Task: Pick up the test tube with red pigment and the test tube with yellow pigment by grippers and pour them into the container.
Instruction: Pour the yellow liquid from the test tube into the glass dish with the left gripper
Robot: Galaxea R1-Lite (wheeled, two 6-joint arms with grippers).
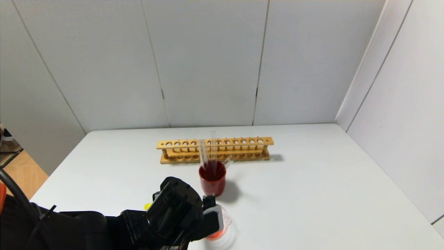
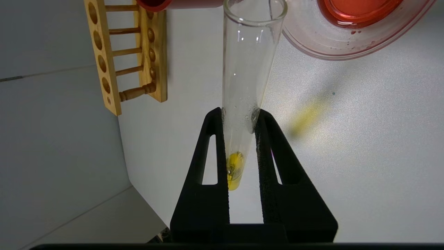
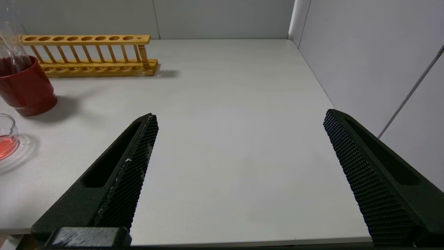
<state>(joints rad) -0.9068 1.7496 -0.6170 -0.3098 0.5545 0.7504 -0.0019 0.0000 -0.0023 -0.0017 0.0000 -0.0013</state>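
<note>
My left gripper (image 2: 240,111) is shut on the test tube with yellow pigment (image 2: 248,69), low on its glass. A little yellow liquid (image 2: 235,170) sits in the tube's rounded bottom between the fingers. The tube's open mouth is right beside the rim of the container (image 2: 312,48), a clear beaker holding orange-red liquid. In the head view the left gripper (image 1: 209,200) hangs over the container (image 1: 223,222) near the table's front edge. I cannot tell whether the test tube with red pigment is among the tubes in the red cup. My right gripper (image 3: 241,114) is open over bare table.
A dark red cup (image 1: 212,184) holding clear tubes stands just behind the container. Behind it, a wooden tube rack (image 1: 215,143) lies across the table. White walls close off the back and the right side.
</note>
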